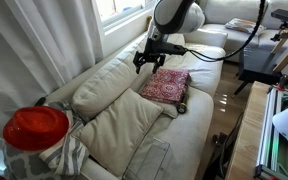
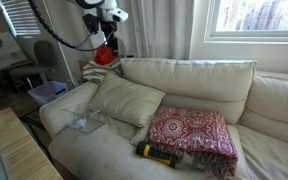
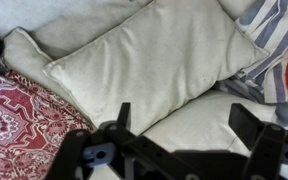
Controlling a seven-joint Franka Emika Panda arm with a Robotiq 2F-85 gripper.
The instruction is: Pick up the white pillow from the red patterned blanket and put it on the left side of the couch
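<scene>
The white pillow (image 2: 127,100) lies on the couch (image 2: 199,80), leaning on the back cushion just beside the red patterned blanket (image 2: 189,132), not on it. It also shows in an exterior view (image 1: 104,88) and fills the wrist view (image 3: 154,60). The blanket (image 1: 166,85) lies folded on the seat, and its corner shows in the wrist view (image 3: 14,115). My gripper (image 1: 149,60) hangs open and empty above the back cushion behind the pillow. In the wrist view its fingers (image 3: 184,125) are spread over the pillow's lower edge and hold nothing.
A shiny red round object (image 2: 106,55) and a grey-white striped cloth (image 2: 92,72) sit on the couch end behind the pillow. A yellow-black item (image 2: 159,153) lies at the blanket's front edge. A clear plastic thing (image 2: 84,122) rests by the armrest.
</scene>
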